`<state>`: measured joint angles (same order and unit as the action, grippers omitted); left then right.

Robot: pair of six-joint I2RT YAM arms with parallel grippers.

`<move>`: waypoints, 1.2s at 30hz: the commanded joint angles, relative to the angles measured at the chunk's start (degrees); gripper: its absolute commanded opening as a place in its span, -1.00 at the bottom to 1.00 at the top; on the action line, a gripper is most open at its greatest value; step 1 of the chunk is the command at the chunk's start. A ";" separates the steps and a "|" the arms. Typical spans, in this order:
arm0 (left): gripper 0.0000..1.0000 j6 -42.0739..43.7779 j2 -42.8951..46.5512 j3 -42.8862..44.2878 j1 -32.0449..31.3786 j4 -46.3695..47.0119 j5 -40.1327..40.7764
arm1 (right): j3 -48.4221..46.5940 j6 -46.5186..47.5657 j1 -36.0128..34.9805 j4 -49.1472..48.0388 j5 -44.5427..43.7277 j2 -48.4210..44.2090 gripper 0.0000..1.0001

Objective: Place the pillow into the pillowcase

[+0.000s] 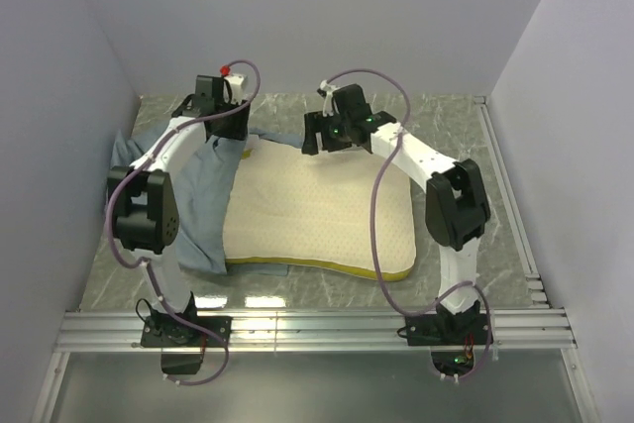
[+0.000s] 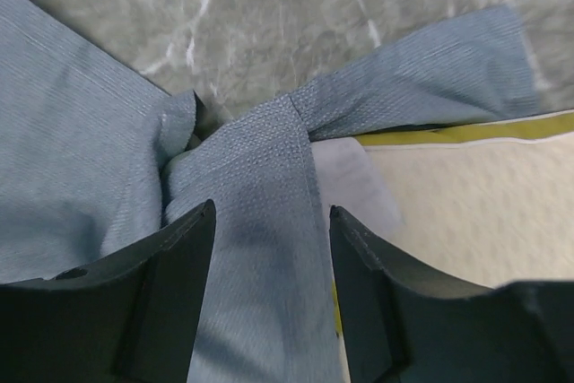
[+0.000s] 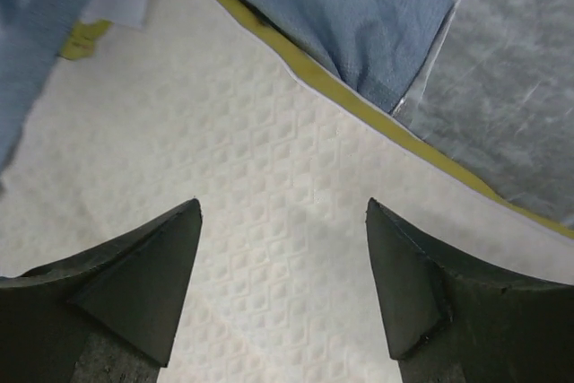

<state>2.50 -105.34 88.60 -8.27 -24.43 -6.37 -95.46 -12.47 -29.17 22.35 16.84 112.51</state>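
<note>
The cream-white pillow point(image 1: 317, 215) lies flat in the middle of the table, yellow side edge toward the front. The blue-grey pillowcase point(image 1: 198, 210) is bunched along the pillow's left side and far-left corner. My left gripper point(image 1: 230, 129) hovers at that corner. In the left wrist view it point(image 2: 272, 221) is open, with a twisted band of pillowcase point(image 2: 260, 177) under the gap and the pillow point(image 2: 484, 213) to the right. My right gripper point(image 1: 317, 138) is at the pillow's far edge. In its wrist view it point(image 3: 282, 208) stands open over the embossed pillow point(image 3: 269, 159), nothing held; a pillowcase flap point(image 3: 341, 6) lies beyond.
The marbled grey table point(image 1: 446, 116) is boxed in by white walls on three sides. An aluminium rail point(image 1: 317, 329) carrying both arm bases runs along the front. A second rail point(image 1: 505, 195) lines the right side.
</note>
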 commanded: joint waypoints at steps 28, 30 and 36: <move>-0.99 -6.71 -15.43 13.81 -5.61 1.21 -6.45 | -2.19 -0.97 -1.42 -1.95 12.42 9.40 -1.00; -0.99 -8.74 -12.18 12.22 -7.28 2.27 -9.44 | -1.40 -1.77 -1.68 -3.62 13.74 8.52 -1.00; -0.99 -17.17 -7.17 7.65 -11.41 5.96 -15.41 | 0.18 -7.47 -3.00 -8.19 16.73 3.95 -1.00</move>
<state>-7.92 -118.45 97.58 -16.49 -22.94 -13.15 -95.55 -15.40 -30.00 20.12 28.03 122.10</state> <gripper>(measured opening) 0.026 0.007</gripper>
